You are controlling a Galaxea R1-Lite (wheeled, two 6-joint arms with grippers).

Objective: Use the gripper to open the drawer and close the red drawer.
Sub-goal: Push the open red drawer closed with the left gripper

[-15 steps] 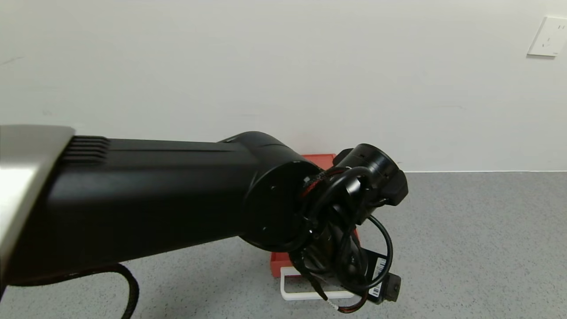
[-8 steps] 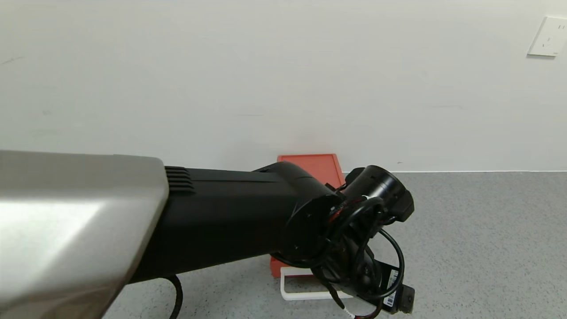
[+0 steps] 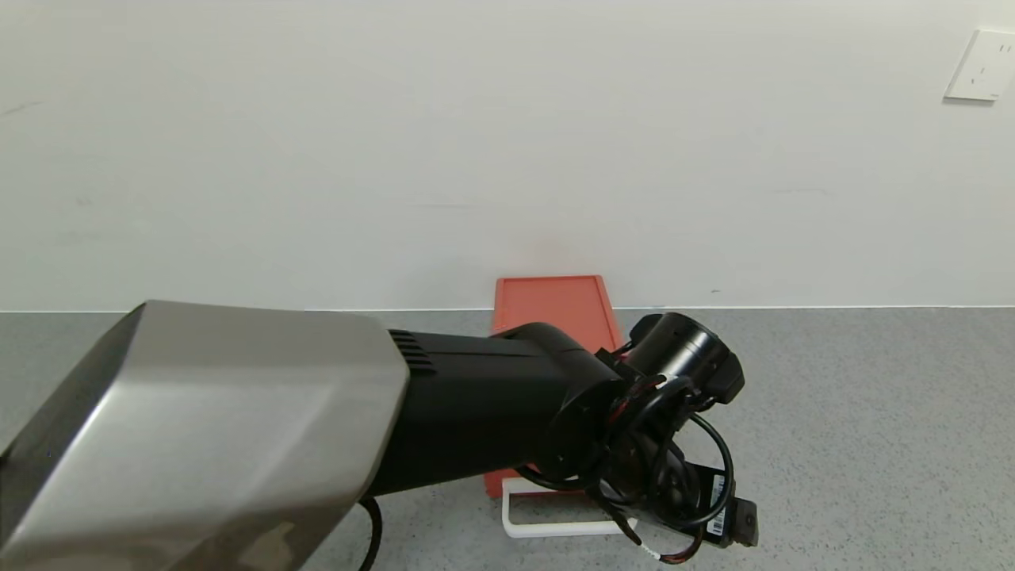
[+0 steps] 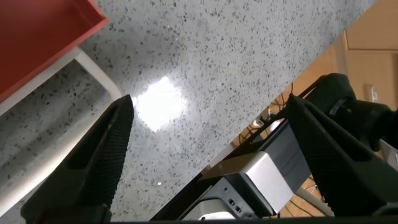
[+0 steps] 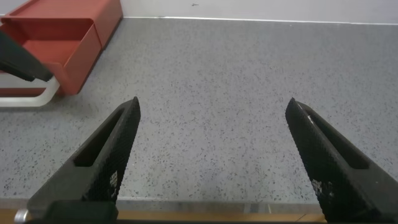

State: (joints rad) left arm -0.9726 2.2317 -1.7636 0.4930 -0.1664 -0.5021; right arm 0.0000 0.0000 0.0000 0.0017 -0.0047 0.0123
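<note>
The orange-red drawer unit (image 3: 555,305) stands against the wall. Its drawer (image 5: 53,40) is pulled out, with the white U-shaped handle (image 3: 547,529) toward me. The handle also shows in the left wrist view (image 4: 93,71) and the right wrist view (image 5: 31,98). My left arm reaches across the head view, and its gripper body (image 3: 682,496) hangs low at the handle's right end. My left gripper (image 4: 210,102) is open and empty over bare table, one finger (image 4: 102,158) next to the handle. My right gripper (image 5: 212,106) is open and empty, off to the drawer's right near the table's front edge.
The grey speckled table (image 3: 872,412) runs back to a white wall with a socket (image 3: 982,65) at upper right. The table's front edge (image 5: 217,208) lies close under my right gripper. The robot's base (image 4: 261,180) shows beyond the table edge.
My left arm has swung down and forward, and its gripper has sunk lower to the right of the handle. The drawer and handle have not moved.
</note>
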